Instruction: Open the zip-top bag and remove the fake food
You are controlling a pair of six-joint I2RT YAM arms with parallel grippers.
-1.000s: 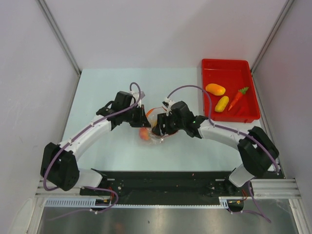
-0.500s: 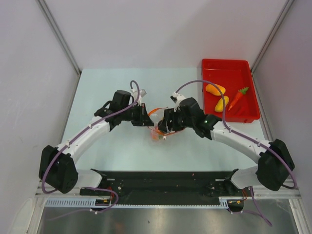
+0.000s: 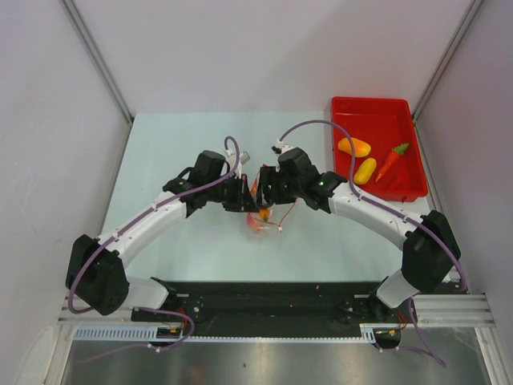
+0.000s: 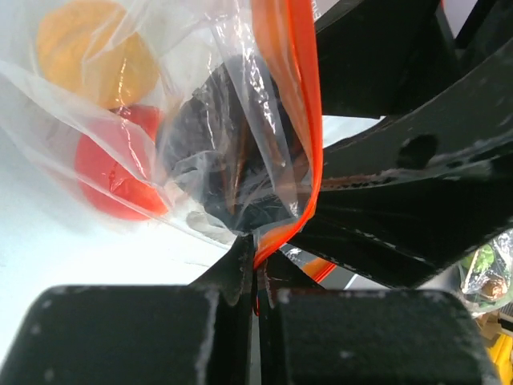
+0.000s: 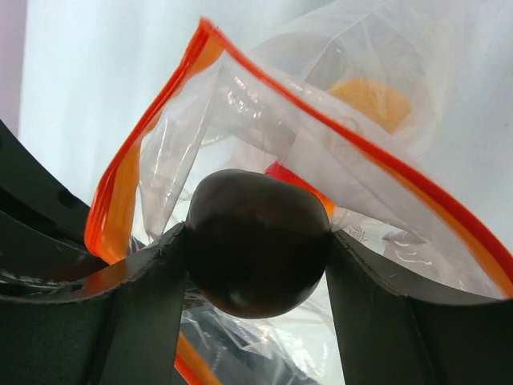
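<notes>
Holding the zip-top bag [image 3: 260, 218] open, mid tabletop [image 3: 176, 144], between 2 hands.
L hand [image 4: 256, 273] is closed tight, pinching the bag's orange zip strip [image 4: 288, 104]. R hand [image 3: 267, 195] grips a dark round piece [image 5: 256, 249] between its fingers, right at the bag's open mouth. An orange piece [image 4: 96, 52] & a red fruit [image 4: 112, 168] sit inside the bag. Red tray [image 3: 377, 128] at far right has an orange oval [image 3: 354, 147], a yellow oval [image 3: 365, 170] & a carrot [image 3: 390, 160] in it.
</notes>
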